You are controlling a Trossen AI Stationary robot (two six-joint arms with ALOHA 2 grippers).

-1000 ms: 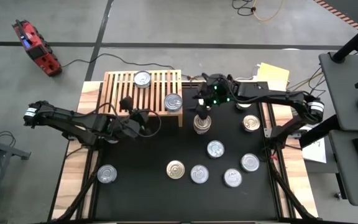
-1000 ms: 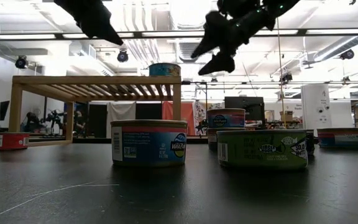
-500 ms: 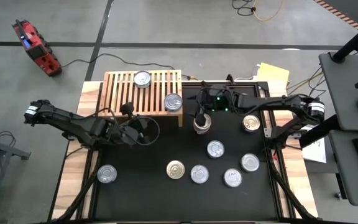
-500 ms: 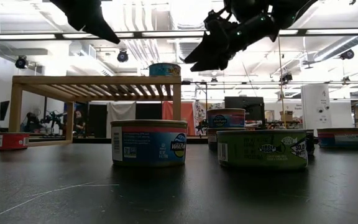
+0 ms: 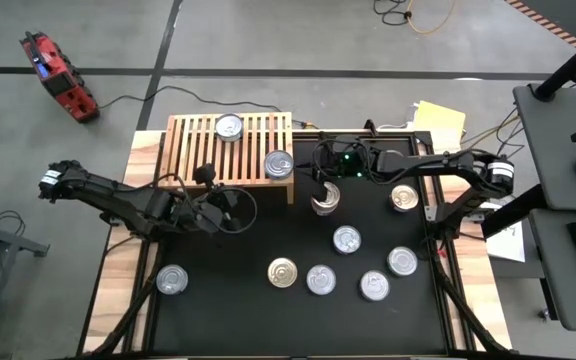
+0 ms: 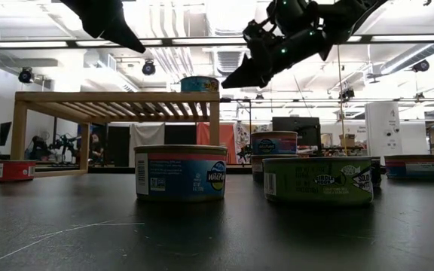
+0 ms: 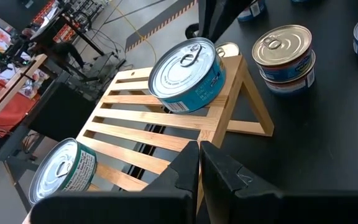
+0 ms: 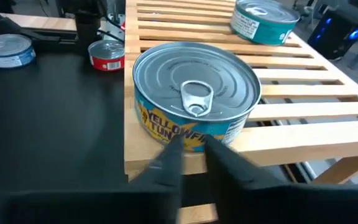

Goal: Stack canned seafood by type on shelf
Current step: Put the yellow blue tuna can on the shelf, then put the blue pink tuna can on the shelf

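On the black counter (image 5: 238, 330) you see a low wooden shelf (image 5: 193, 150) at the far left side. Two cans sit on its slatted top. One blue can (image 5: 279, 164) sits at the corner of the shelf nearest the middle of the counter. It has a silver lid with a pull tab, and its label has yellow words. The other can (image 5: 229, 127) sits on the far edge of the shelf.

Your right tool (image 5: 320, 174) hangs in the air just beside that shelf corner, close to the blue can. Its two fingers are almost pressed together, and they hold nothing. Just below it, on the counter, stands a small stack of two cans (image 5: 325, 200), one on top of the other.

Your left tool (image 5: 230, 208) waits over the counter just in front of the shelf. Its fingers are clenched tight, with nothing in them.

More cans lie on the counter. A gold-lid can (image 5: 282, 271) sits near the middle. Four silver ones lie near it on the right side, and another can (image 5: 403, 197) stands by the right edge. One can (image 5: 172, 279) sits alone, well apart, on the left side.
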